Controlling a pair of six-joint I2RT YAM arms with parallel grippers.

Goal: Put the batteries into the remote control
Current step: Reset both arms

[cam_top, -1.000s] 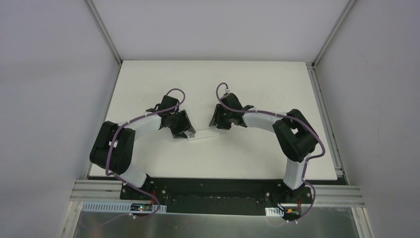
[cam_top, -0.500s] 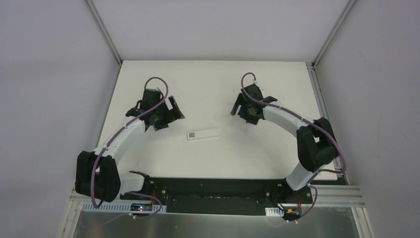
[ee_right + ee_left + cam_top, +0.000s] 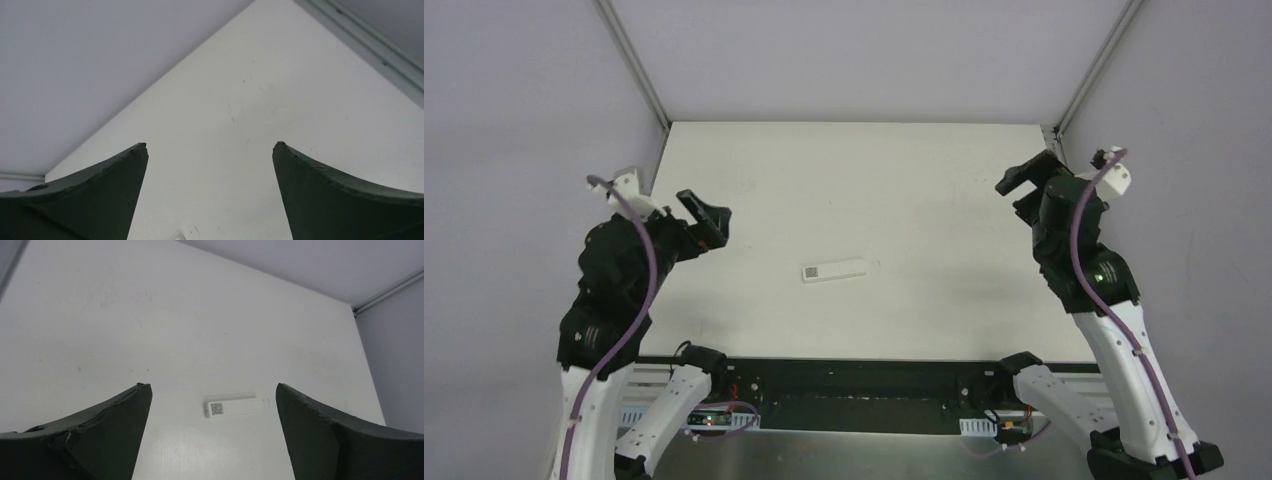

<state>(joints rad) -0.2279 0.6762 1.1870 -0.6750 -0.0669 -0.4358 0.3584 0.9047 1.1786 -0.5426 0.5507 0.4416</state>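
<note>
Left gripper (image 3: 706, 220), at the left edge of the table (image 3: 904, 170), gapes wide, empty. The remote control (image 3: 834, 270) lies mid-table, label up (batteries unseen, probably inside); best keep both arms clear of it. Right gripper (image 3: 1036, 182), far right, is equally wide and empty. The left wrist view shows the code label (image 3: 216, 408) plainly; the right wrist view misses it.

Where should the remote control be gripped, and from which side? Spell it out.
Grip the remote control around mid-length, jaws across its narrow width, coming straight down from above. It lies flat on the table, code label up, so only its thin long edges offer opposing faces.
</note>
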